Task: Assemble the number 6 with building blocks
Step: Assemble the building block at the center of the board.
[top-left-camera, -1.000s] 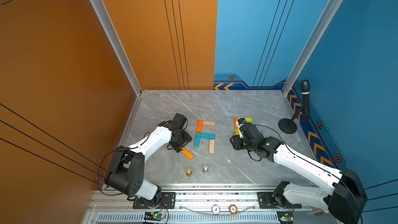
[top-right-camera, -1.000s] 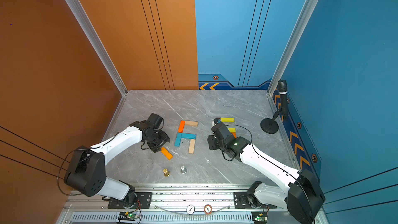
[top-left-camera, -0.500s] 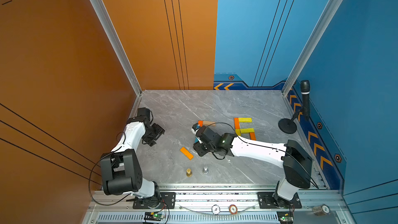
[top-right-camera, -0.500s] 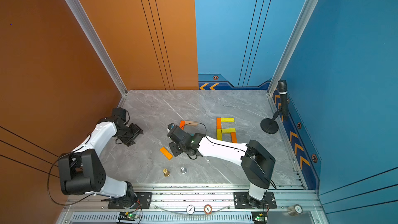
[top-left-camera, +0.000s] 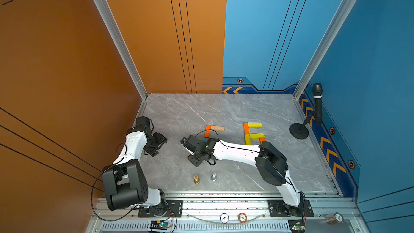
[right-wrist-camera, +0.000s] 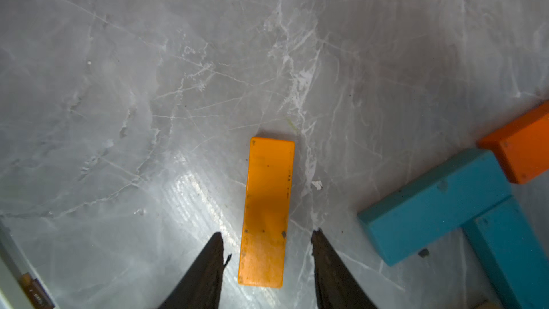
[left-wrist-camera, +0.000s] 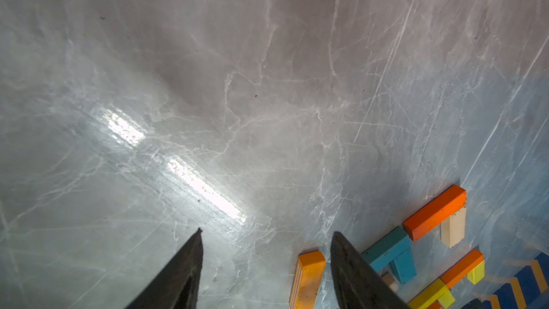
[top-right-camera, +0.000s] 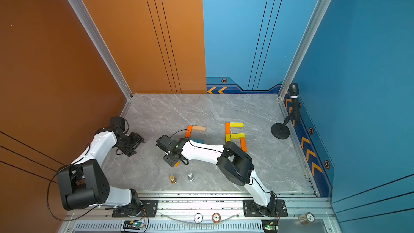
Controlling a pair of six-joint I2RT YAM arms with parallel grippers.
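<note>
The grey, marble-patterned table (top-left-camera: 201,113) is polished enough to throw back a streak of glare. Take the far wall as 12 o'clock and the robot's rail as 6. The right arm (top-left-camera: 235,151) stretches from about 5 o'clock across to the table's middle. The left arm (top-left-camera: 134,144) sits folded at the 9 o'clock edge.

Two part-built figures lie flat. One is a set of yellow and orange blocks (top-left-camera: 253,131) toward 2 o'clock. The other, near the centre, has an orange block (top-left-camera: 207,131) and a tan block (top-left-camera: 217,128) meeting at a corner, with teal blocks (right-wrist-camera: 439,203) below them.

The coming move turns on the loose orange block (right-wrist-camera: 267,212), at roughly 7 o'clock from the central figure. It lies flat on its broad face. The right gripper (right-wrist-camera: 267,231) hangs over its near end with the jaws apart, one finger on each long side and a sliver of table showing on both. The block's long axis runs in line with the fingers, so closing would pinch it across its width.

In both top views the gripper hides most of the block, so its heading on the table is probably about 11 to 5 o'clock. The left gripper (left-wrist-camera: 266,230), also parted and empty, is over bare table well away, so the right one is clearly nearer.

The block is a matte, painted wooden plank with rounded corners and a few dark specks. A gold pawn (top-left-camera: 196,179) and a silver pawn (top-left-camera: 214,176) stand near 6 o'clock.
</note>
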